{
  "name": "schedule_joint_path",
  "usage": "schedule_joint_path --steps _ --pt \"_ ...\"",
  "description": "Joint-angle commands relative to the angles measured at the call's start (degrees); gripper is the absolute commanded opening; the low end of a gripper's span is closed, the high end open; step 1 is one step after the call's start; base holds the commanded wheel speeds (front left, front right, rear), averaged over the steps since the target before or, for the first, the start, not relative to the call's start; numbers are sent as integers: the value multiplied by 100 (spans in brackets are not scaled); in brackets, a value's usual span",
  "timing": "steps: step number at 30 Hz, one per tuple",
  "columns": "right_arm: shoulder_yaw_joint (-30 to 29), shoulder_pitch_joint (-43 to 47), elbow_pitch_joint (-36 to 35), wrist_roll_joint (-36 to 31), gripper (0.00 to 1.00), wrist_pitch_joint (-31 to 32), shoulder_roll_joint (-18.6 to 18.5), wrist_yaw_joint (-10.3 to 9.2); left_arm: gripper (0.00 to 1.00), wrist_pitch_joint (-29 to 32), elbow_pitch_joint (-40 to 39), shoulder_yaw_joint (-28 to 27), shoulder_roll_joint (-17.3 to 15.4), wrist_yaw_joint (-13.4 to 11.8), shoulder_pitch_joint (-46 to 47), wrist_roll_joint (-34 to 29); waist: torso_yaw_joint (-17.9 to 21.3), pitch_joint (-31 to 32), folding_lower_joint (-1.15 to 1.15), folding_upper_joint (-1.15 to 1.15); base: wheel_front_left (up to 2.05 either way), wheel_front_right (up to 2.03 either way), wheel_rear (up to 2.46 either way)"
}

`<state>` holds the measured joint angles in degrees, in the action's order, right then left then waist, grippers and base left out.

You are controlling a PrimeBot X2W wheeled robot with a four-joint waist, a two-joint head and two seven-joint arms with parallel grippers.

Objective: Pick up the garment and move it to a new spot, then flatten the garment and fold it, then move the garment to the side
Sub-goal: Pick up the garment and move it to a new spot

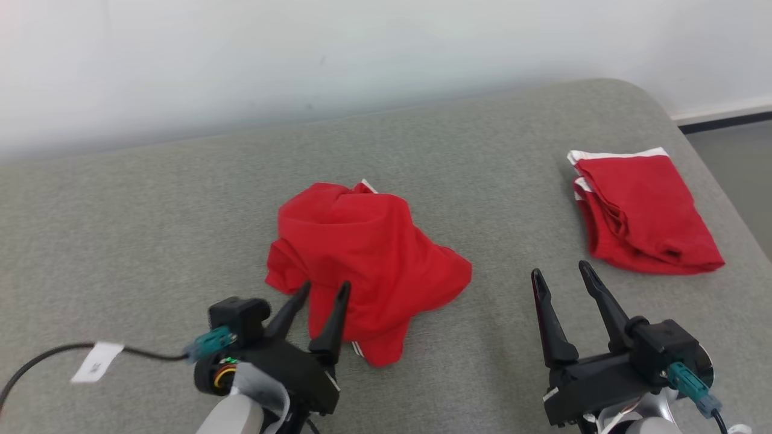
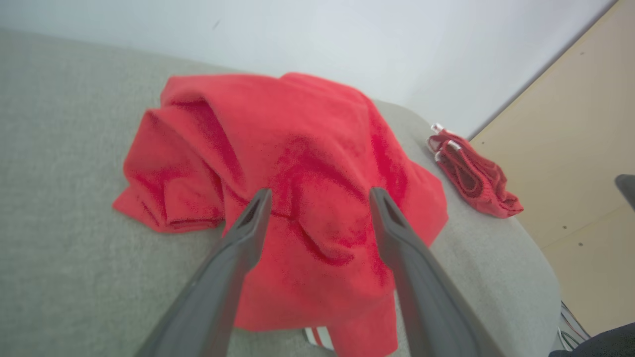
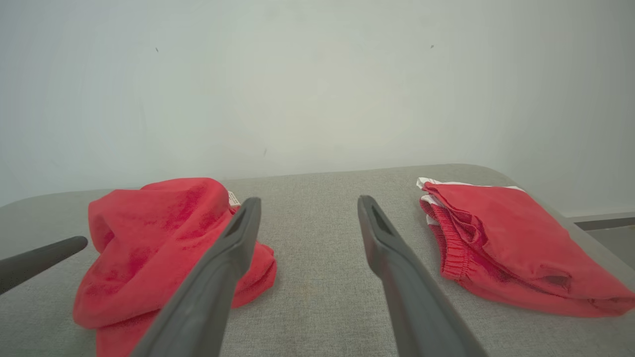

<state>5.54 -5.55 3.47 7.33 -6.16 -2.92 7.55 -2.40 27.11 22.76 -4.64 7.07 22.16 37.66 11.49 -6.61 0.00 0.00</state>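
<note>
My left claw (image 1: 326, 284) gapes wide at the near side of the crumpled red garment (image 1: 368, 253) on the grey table (image 1: 151, 229), and my right claw (image 1: 560, 269) is wide open and empty.

Left hand (image 1: 324, 284), right hand (image 1: 560, 269): black bodies, long tapered dark fingers (image 1: 330, 325). Teal plug (image 1: 208, 345) at each; black cable (image 1: 36, 361) with white tag (image 1: 96, 361); pale grey forearm (image 1: 232, 417).

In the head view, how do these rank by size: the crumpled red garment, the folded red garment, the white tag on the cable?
Crumpled red garment: largest.
Folded red garment: next, but farther off and folded, so true size unsure.
White tag: smallest by far.
</note>
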Motion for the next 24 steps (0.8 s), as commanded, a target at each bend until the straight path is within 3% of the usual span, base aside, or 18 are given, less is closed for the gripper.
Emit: schedule_joint_path --steps 1,5,10,15,19,24 --pt "-38 114 38 2 100 -44 4 -11 100 -264 -102 28 -121 20 -145 -111 -220 80 0 0 0 0 0" --pt "-177 169 46 -32 100 -70 4 -11 100 -1025 -453 10 -392 -46 -410 -484 -449 163 0 0 0 0 0" --pt "-322 238 65 -40 100 -146 3 -11 100 -1276 -1109 -298 -650 -304 -887 -969 -713 240 0 0 0 0 0" --pt "-354 349 214 6 100 -230 1 -11 100 -1281 -1938 -1038 -599 -402 -1606 -1351 -890 353 0 0 0 0 0" --pt "-333 359 386 59 100 -314 4 -11 100 -1283 -2392 -1653 -439 -328 -2192 -1600 -985 428 0 0 0 0 0" --pt "-301 473 621 75 100 -378 0 -11 100 -1284 -2489 -1896 -350 -193 -2741 -1991 -1051 539 0 0 0 0 0"
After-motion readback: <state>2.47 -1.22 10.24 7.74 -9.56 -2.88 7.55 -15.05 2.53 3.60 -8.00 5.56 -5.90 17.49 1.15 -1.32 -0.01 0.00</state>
